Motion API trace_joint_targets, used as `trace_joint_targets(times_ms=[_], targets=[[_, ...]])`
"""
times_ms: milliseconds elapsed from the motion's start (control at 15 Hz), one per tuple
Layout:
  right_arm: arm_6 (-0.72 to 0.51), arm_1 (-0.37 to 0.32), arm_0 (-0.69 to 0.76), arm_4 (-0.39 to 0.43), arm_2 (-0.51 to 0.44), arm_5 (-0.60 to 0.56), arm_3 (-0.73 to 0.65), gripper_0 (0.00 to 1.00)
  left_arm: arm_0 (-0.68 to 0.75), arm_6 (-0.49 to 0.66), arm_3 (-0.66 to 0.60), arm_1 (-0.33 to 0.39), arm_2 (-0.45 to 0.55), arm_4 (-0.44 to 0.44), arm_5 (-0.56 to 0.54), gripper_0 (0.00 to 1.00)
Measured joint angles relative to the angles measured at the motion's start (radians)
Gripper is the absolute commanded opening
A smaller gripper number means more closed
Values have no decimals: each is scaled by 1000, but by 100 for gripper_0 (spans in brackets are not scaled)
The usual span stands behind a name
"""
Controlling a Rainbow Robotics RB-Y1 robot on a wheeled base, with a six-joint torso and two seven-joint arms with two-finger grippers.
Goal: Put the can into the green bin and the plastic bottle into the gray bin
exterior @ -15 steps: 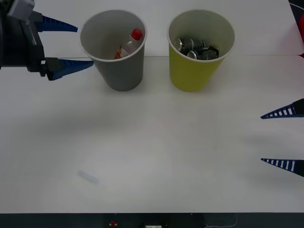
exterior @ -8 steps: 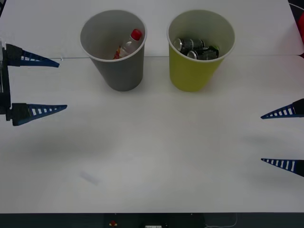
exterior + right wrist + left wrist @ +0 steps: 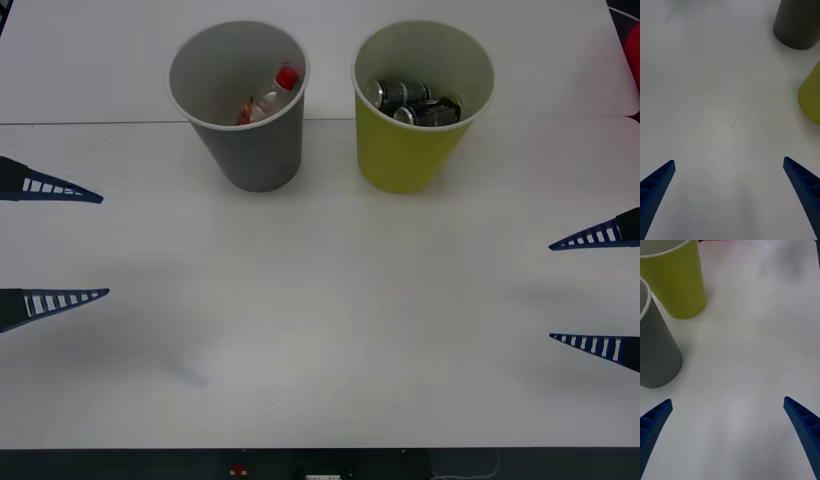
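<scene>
The task looks finished. The plastic bottle (image 3: 268,98) leans inside the gray bin (image 3: 240,100) at 11 o'clock of the table (image 3: 320,300), and dark cans (image 3: 412,102) lie in the green bin (image 3: 424,105) at 1 o'clock. The left gripper (image 3: 55,243) at 9 o'clock and the right gripper (image 3: 595,292) at 3 o'clock are spread wide and hold nothing.

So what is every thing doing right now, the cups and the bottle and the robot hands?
gray bin: upright, holds the plastic bottle.
plastic bottle: leaning inside the gray bin, red cap on.
green bin: upright, holds cans.
cans: lying inside the green bin.
left gripper: open, empty.
right gripper: open, empty.
</scene>
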Motion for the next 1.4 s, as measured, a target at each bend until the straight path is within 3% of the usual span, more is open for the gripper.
trace_joint_targets(times_ms=[267, 533, 1000, 1400], targets=[[0, 0, 0, 0, 0, 0, 0, 100, 30, -3, -5, -7, 3, -42, -34, 100], [0, 0, 0, 0, 0, 0, 0, 100, 30, -1, -5, -65, -11, -76, -102, 100], [0, 0, 0, 0, 0, 0, 0, 100, 25, -7, -4, -153, -56, -95, -109, 100], [0, 0, 0, 0, 0, 0, 0, 100, 18, -12, -5, -163, -56, -106, -93, 100]])
